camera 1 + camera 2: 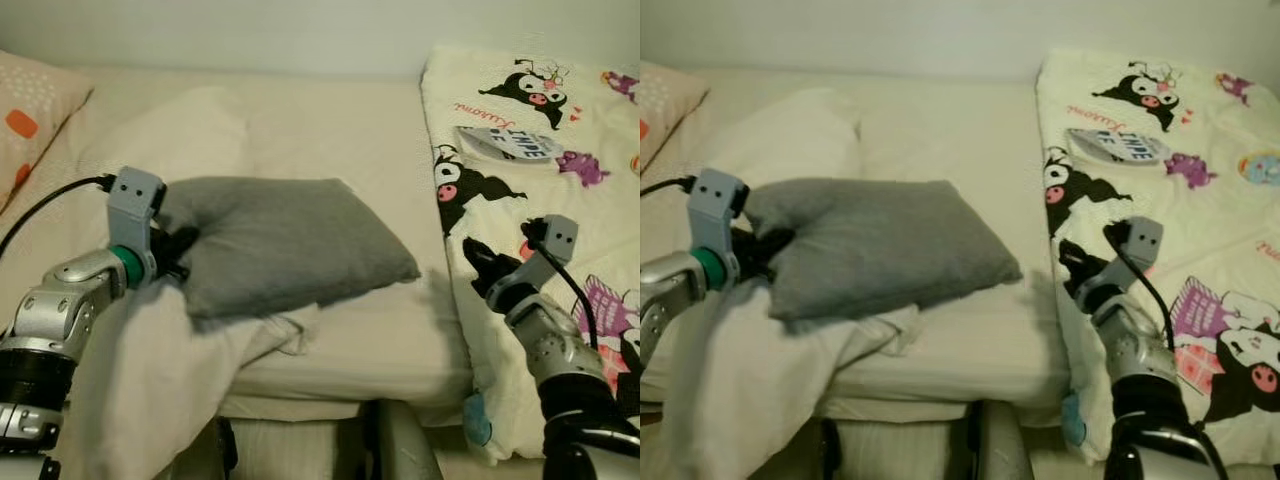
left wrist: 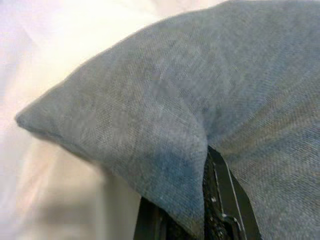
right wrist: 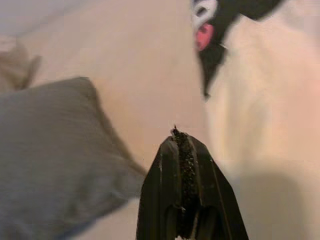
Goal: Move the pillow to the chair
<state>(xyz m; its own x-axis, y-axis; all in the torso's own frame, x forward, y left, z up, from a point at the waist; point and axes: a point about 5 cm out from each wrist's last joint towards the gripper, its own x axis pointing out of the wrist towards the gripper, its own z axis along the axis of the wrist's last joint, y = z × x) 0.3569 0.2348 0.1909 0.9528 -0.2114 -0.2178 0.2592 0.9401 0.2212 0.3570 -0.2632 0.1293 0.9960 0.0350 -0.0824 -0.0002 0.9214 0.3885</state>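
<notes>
Here, grey pillow (image 1: 285, 245) at centre frame on the cream bed (image 1: 350, 150), left gripper (image 1: 180, 252) at centre left, fingers pinched onto the pillow's left edge, right gripper (image 1: 478, 262) at lower right over the cartoon-print blanket (image 1: 560, 200), fingers pressed together, holding nothing

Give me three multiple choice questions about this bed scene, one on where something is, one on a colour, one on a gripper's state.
1. Where is the cartoon blanket?
A. on the bed's right side
B. under the pillow
C. on the floor

2. What colour is the pillow on the bed?
A. orange
B. grey
C. white

3. What is the left gripper doing?
A. hanging open
B. shut on the pillow's edge
C. holding the blanket

Answers: 1 A, it covers the right part of the mattress. 2 B, its fabric is plainly grey. 3 B, the left wrist view shows fabric pinched between the fingers.
</notes>
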